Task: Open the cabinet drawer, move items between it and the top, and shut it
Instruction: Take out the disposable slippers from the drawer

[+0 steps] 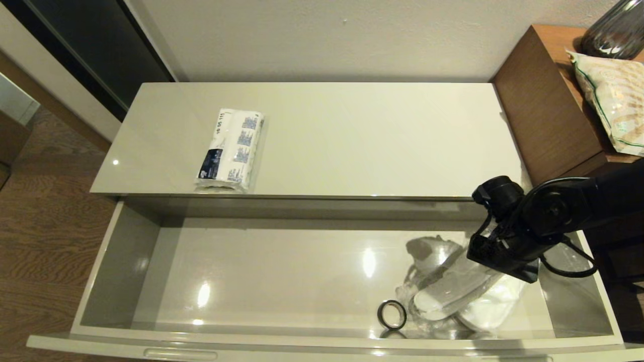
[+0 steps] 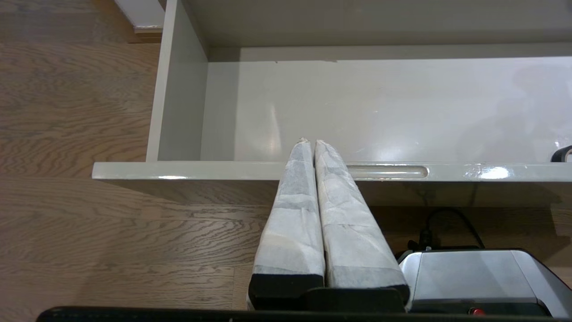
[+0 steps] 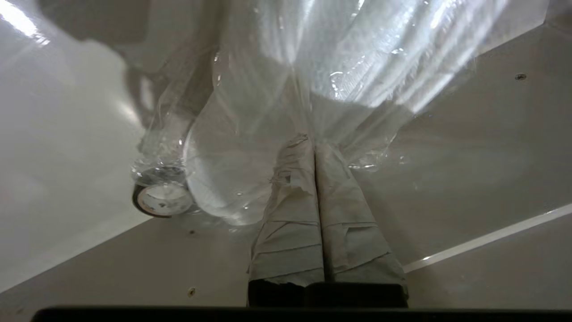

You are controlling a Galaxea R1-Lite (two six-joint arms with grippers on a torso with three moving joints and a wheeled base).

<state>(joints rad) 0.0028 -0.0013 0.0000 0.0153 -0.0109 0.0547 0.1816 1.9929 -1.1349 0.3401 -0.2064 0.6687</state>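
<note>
The cabinet drawer (image 1: 282,274) is pulled wide open, its slot handle (image 2: 386,171) on the front rim. The white slippers in clear plastic (image 1: 453,294) lie at the drawer's right end. My right gripper (image 3: 313,144) is down inside the drawer, shut on the bunched plastic wrap of the slippers (image 3: 250,179); in the head view the wrist (image 1: 508,241) hides the fingers. The white tissue pack (image 1: 231,150) with its dark blue label rests on the cream top (image 1: 377,141), left of middle. My left gripper (image 2: 313,142) is shut and empty, just in front of the drawer's front rim (image 2: 201,170).
A small black ring (image 1: 391,314) lies on the drawer floor touching the slippers' wrap. A brown wooden unit (image 1: 543,100) with a patterned bag and a dark vase stands to the right. Wooden floor lies to the left.
</note>
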